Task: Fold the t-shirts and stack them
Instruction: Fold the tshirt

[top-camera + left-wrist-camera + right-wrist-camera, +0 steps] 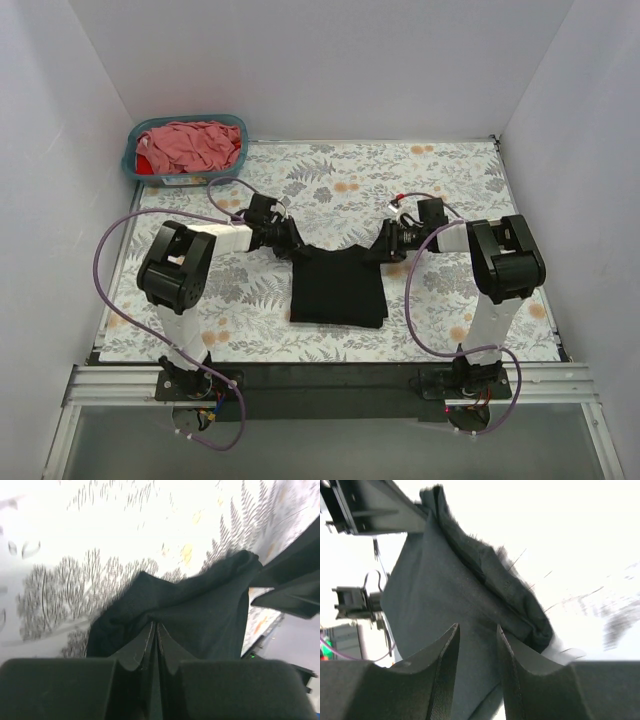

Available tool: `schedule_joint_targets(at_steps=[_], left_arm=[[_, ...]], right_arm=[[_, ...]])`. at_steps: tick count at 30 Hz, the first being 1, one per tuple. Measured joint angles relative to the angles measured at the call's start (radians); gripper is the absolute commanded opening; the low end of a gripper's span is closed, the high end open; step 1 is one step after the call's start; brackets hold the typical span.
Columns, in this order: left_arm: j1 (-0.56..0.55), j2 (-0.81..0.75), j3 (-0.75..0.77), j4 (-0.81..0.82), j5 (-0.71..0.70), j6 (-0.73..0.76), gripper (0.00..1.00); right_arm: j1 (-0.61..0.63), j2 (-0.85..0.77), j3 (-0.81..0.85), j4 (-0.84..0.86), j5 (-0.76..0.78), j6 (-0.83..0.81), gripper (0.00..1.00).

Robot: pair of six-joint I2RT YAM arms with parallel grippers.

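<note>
1. the black shirt lies folded into a rough rectangle at the middle of the table, on the fern-and-flower covering, between your two arms.
2. your left gripper is at the shirt's far left corner. in the left wrist view its fingers are pressed together with no gap, pinching a bunched ridge of the black cloth, which rises off the table around the tips.
3. your right gripper is at the shirt's far right corner. in the right wrist view its fingers stand a little apart, part shut, and the black cloth shows flat through the narrow gap. a rolled edge of the shirt runs just beside the right-hand finger.
4. the two grippers face each other across the shirt's far edge. the near edge lies flat toward the arm bases.
5. a teal basket sits at the far left corner of the table, well apart from the black shirt. it holds a crumpled dusty pink shirt, with a red shirt showing at its left side.
</note>
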Motion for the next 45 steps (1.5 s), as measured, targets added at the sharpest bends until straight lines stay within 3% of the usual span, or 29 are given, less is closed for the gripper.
schedule_joint_targets(at_steps=[5,8,11,17,19,20,21,24,28,33,36,40,45], left_arm=[[0.024,0.057,0.064,0.018,0.049,-0.014,0.21],[0.026,0.050,0.078,0.014,0.050,-0.015,0.41],[0.027,-0.014,0.073,-0.020,0.024,-0.018,0.53],[-0.004,-0.331,0.006,-0.057,-0.016,-0.054,0.50],[-0.059,-0.429,-0.023,-0.047,-0.024,-0.077,0.43],[-0.084,-0.459,-0.039,-0.043,-0.022,-0.086,0.32],[-0.126,-0.492,-0.067,-0.026,-0.021,-0.106,0.27],[-0.197,-0.492,-0.166,0.023,0.008,-0.150,0.13],[-0.197,-0.365,-0.300,0.030,0.015,-0.200,0.00],[-0.123,-0.283,-0.396,0.051,0.085,-0.282,0.00],[-0.072,-0.330,-0.446,0.054,0.100,-0.300,0.09],[-0.045,-0.443,-0.468,0.000,0.084,-0.298,0.27],[-0.047,-0.610,-0.468,-0.061,0.055,-0.290,0.30]], right_arm=[[-0.037,0.050,0.087,0.025,0.002,0.035,0.45],[-0.040,0.022,0.093,0.032,0.012,0.056,0.46],[-0.036,-0.066,0.066,0.034,0.016,0.082,0.47],[0.060,-0.354,-0.084,0.059,-0.004,0.141,0.49],[0.108,-0.409,-0.135,0.072,-0.013,0.156,0.50],[0.130,-0.425,-0.160,0.074,-0.019,0.167,0.50],[0.148,-0.435,-0.185,0.084,-0.023,0.172,0.50],[0.164,-0.424,-0.252,0.093,-0.027,0.184,0.52],[0.151,-0.306,-0.289,0.109,-0.030,0.182,0.50],[0.092,-0.190,-0.339,0.142,-0.068,0.199,0.50],[0.067,-0.192,-0.347,0.150,-0.080,0.199,0.50],[0.069,-0.263,-0.360,0.138,-0.055,0.208,0.50],[0.162,-0.433,-0.330,0.125,-0.011,0.270,0.52]])
